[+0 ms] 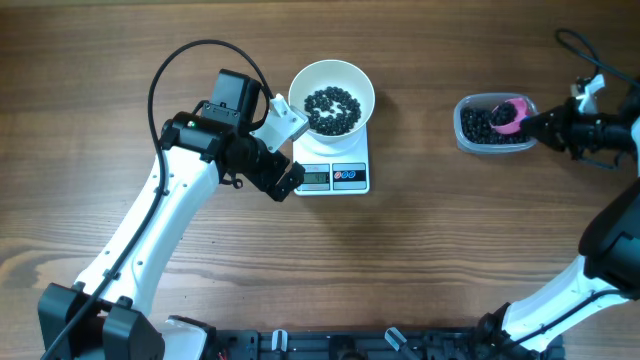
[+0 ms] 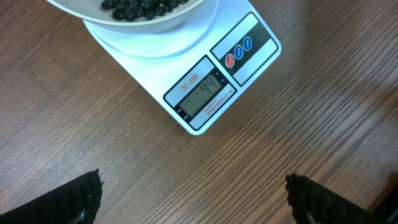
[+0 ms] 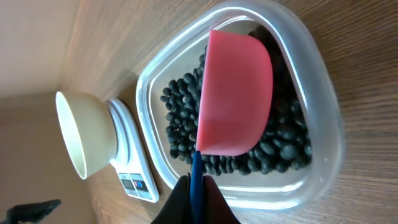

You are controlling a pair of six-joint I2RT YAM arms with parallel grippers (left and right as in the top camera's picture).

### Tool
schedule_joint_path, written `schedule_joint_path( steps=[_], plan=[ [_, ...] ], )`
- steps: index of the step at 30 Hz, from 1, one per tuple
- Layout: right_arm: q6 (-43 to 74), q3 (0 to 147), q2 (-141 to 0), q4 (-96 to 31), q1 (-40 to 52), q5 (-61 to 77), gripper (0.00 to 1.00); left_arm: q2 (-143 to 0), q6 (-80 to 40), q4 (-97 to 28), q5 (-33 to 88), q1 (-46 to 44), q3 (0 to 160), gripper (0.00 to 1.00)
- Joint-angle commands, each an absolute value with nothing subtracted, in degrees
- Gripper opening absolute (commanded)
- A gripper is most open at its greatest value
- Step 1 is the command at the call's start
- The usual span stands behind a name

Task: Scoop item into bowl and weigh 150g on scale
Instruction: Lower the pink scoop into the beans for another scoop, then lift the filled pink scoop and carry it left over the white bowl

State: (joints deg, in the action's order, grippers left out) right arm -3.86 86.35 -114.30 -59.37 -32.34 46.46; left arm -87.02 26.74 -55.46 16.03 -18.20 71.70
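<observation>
Small white rectangular digital scale [image 1: 345, 177] is the landmark. Round white bowl [image 1: 362, 80] sits on the scale's platform with a thin layer of tiny round black beans [image 1: 332, 108] in it. The display looks like 44, so I judge it far short of target.

Clear rounded plastic tub [image 1: 463, 130] stands well to the right of the scale and holds most of the beans. Pink plastic scoop [image 3: 236, 93] is down in the tub; it is loaded with beans.

Right gripper [image 3: 196, 202] is clenched on the scoop's thin blue handle. Left gripper [image 1: 298, 152] is spread wide and holds nothing, just left of the scale, wrist camera on the display.

Beans are likely hard, smooth and light; they roll and bounce. Hold the scoop by the handle, keep it level, tip slowly.
</observation>
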Motion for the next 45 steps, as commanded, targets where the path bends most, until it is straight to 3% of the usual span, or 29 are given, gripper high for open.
schedule_joint_path(
  steps=[1,26,45],
  plan=[
    [-10.2,86.9,-114.9,-61.4,-33.7,52.1,0.04,-87.4,27.7,-55.3,17.1,-17.9,72.1,1.00],
    [-13.7,86.9,-114.9,-64.7,-34.8,56.2,0.05,-87.4,27.7,-55.3,17.1,-17.9,72.1,1.00],
    [-15.0,86.9,-114.9,-65.6,-34.5,76.8,0.04,-87.4,27.7,-55.3,17.1,-17.9,72.1,1.00]
  ],
)
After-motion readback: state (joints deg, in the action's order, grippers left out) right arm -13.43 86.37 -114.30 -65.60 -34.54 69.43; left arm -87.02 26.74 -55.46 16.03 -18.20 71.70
